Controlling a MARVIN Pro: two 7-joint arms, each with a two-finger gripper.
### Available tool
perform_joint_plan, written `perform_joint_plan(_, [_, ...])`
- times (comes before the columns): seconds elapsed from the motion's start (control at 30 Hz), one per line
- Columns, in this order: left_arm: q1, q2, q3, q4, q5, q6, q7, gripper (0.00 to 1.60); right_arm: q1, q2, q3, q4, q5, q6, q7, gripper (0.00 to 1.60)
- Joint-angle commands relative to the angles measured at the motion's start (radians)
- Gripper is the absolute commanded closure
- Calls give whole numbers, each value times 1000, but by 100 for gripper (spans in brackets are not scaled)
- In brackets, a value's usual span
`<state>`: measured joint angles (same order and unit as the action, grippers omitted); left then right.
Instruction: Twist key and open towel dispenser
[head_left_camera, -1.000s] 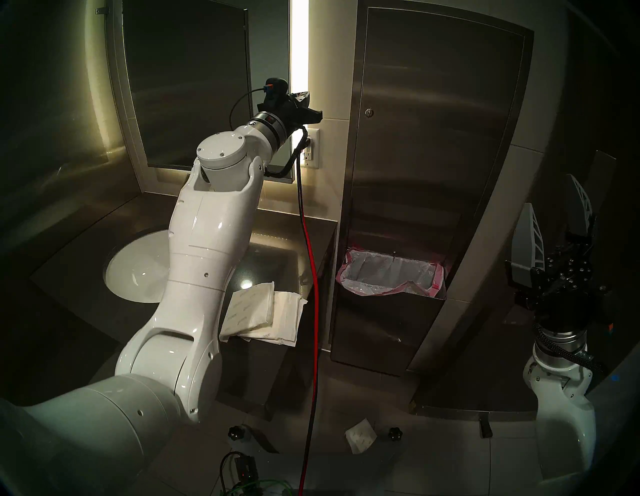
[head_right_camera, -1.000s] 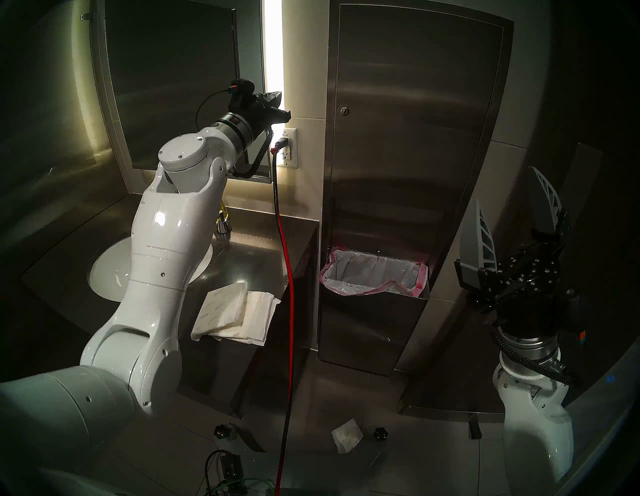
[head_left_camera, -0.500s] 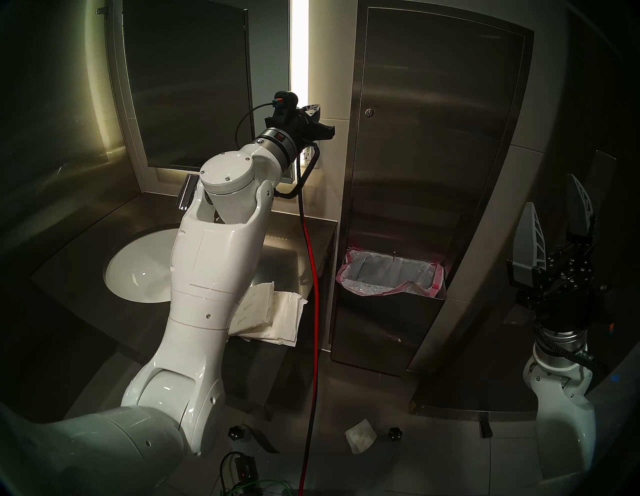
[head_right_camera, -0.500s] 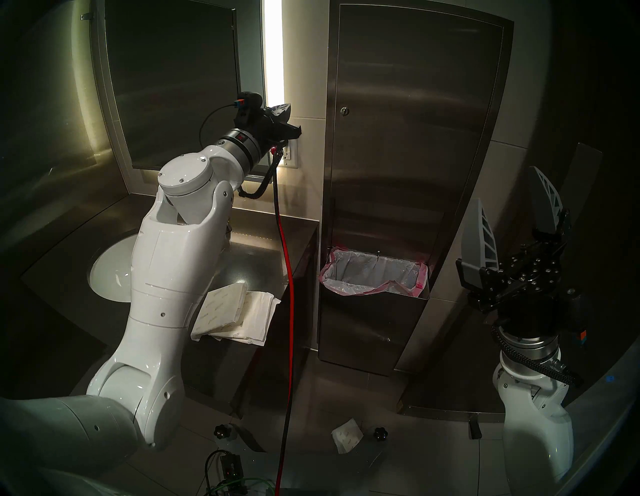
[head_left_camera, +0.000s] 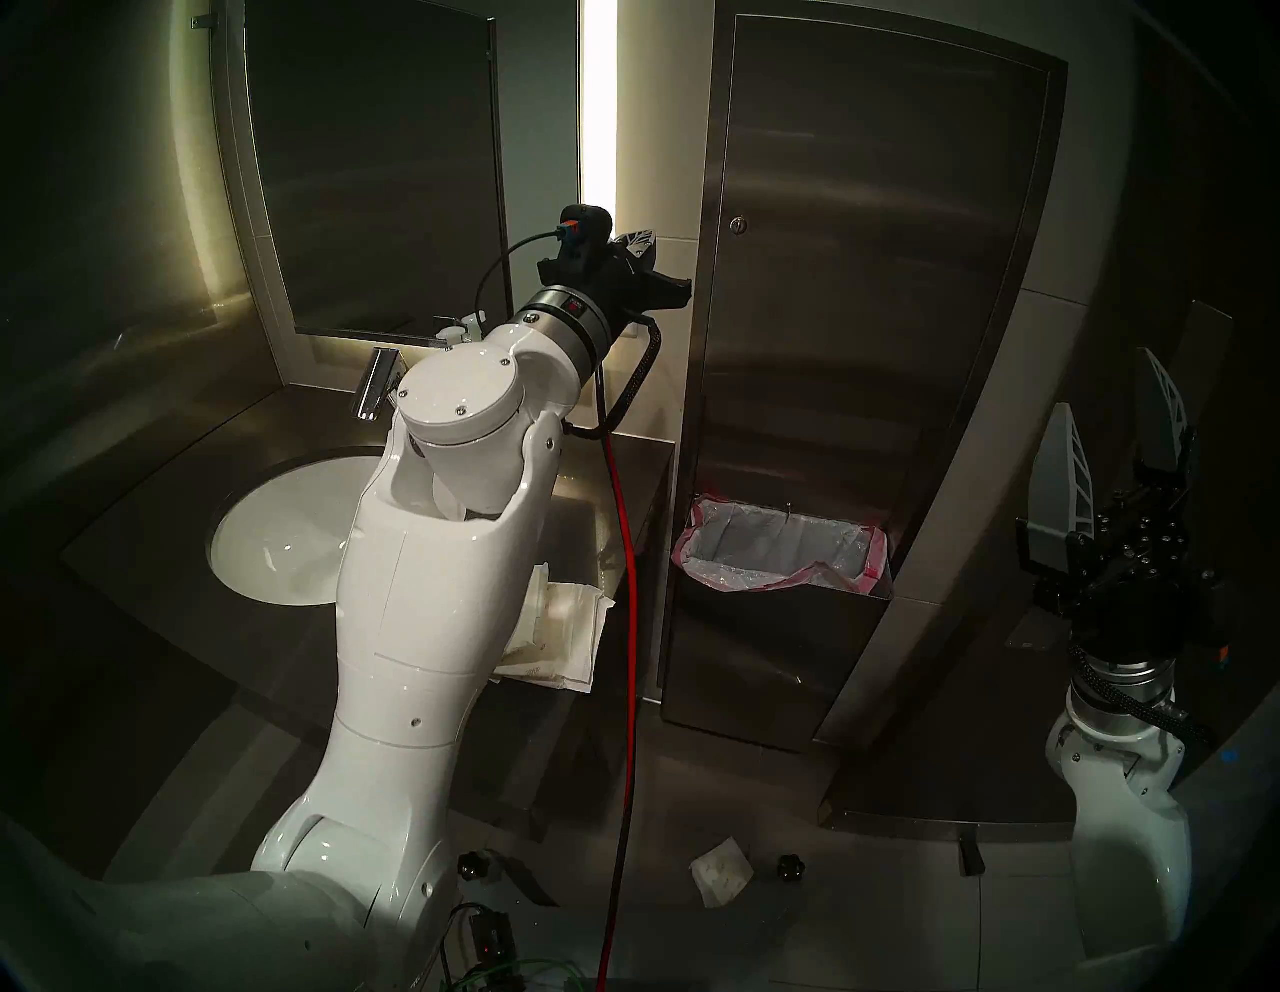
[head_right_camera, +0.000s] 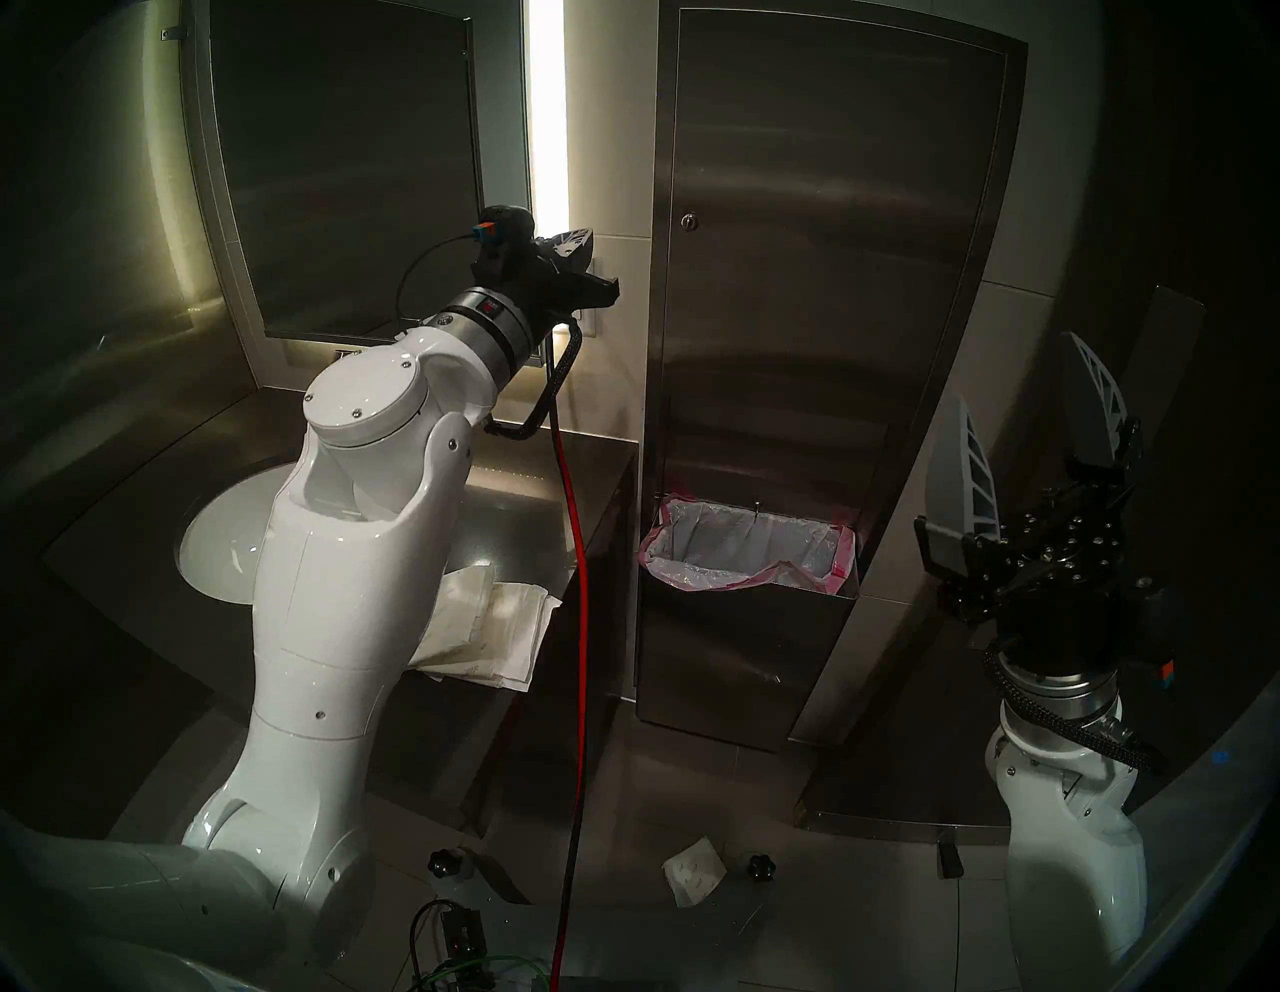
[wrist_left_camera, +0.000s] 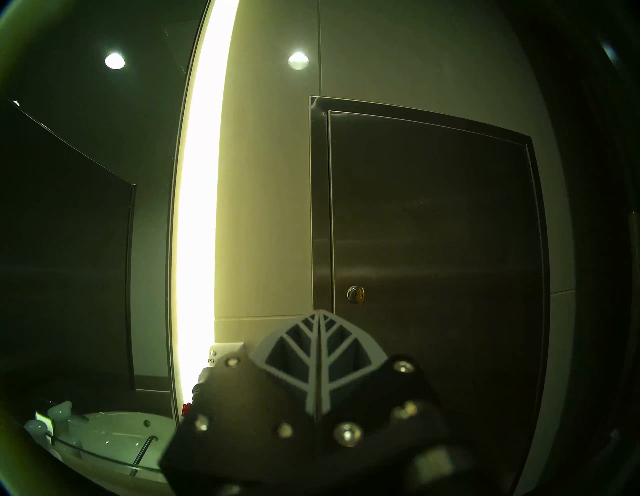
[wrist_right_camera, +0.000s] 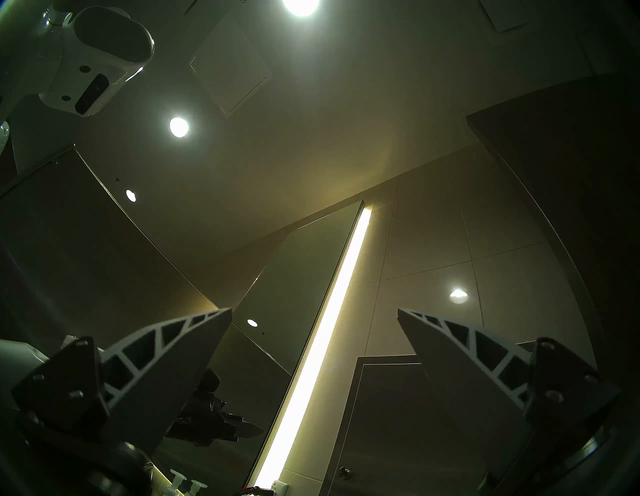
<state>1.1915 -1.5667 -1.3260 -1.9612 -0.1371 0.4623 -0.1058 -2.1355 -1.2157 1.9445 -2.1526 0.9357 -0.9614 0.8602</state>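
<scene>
Ahead of our left gripper (head_left_camera: 641, 242), whose fingers are pressed together, we see open air up to the key (head_left_camera: 739, 224), which sits just above and to the right of the tips on the closed door of the towel dispenser (head_left_camera: 866, 291). Below these jaws the red cable (head_left_camera: 627, 589) hangs, a snag for any downward pass. Between the spread fingers of our right gripper (head_left_camera: 1108, 443) nothing sits, and the dispenser stands well beyond them.

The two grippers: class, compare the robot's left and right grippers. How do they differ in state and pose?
The left gripper is shut, its fingers pressed together; the right gripper stands wide open. The left points roughly level toward the towel dispenser; the right points steeply upward, off to the side. Both hold nothing and have white ribbed fingers.
</scene>
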Motion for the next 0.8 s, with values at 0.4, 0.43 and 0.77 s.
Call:
perform_joint_plan(0.4, [264,0,70,-300,47,107,110,139,1,1,0,-7,4,1,8,0])
perform_joint_plan(0.43, [274,0,73,-304,50,112,116,139,1,1,0,-7,4,1,8,0])
perform_joint_plan(0.77, [404,24,112,-457,85,182,202,139,59,7,-2,-32,9,1,-7,0])
